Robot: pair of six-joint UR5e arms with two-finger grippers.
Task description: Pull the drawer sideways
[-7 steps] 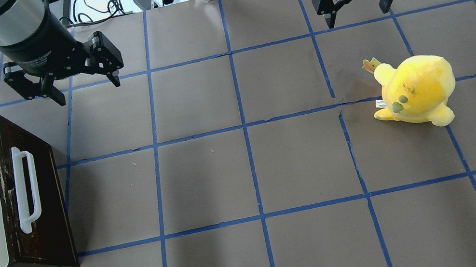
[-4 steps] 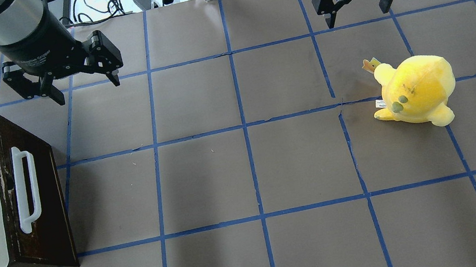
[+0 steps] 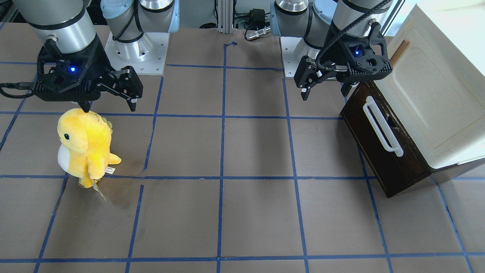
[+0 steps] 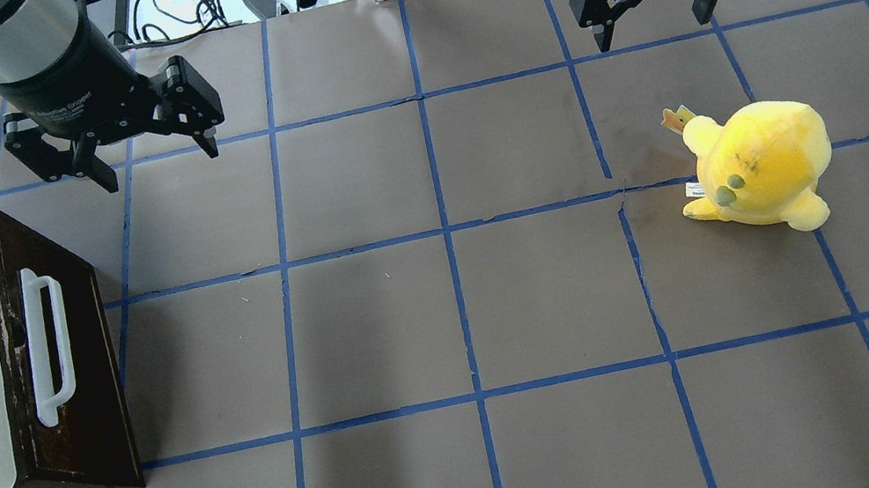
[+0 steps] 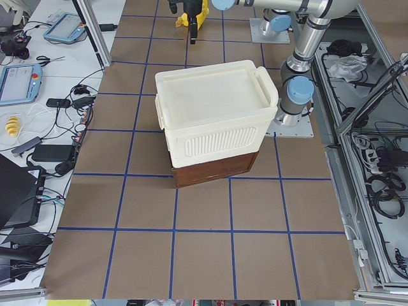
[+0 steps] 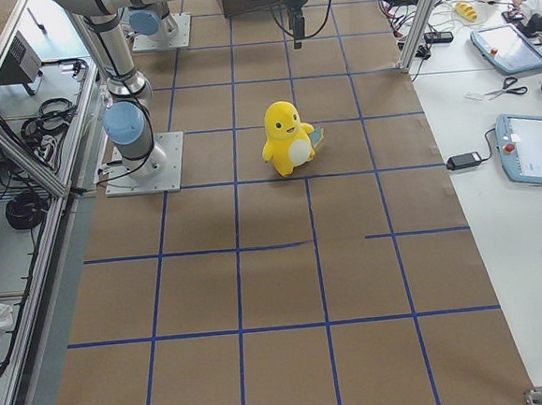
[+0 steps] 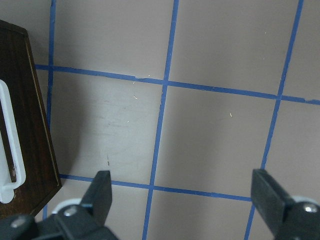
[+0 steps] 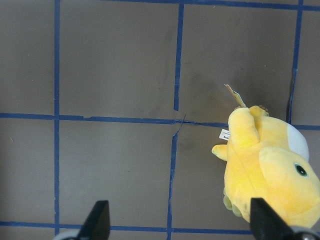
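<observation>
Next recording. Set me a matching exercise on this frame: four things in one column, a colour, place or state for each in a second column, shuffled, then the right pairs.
Things
1. drawer
2. plush toy
3. left gripper
4. right gripper

Descriptions
A. open, hanging near the plush toy
B. dark brown wood
C. yellow, standing upright
D. open, hanging near a corner of the drawer

Pairs: 1-B, 2-C, 3-D, 4-A
</observation>
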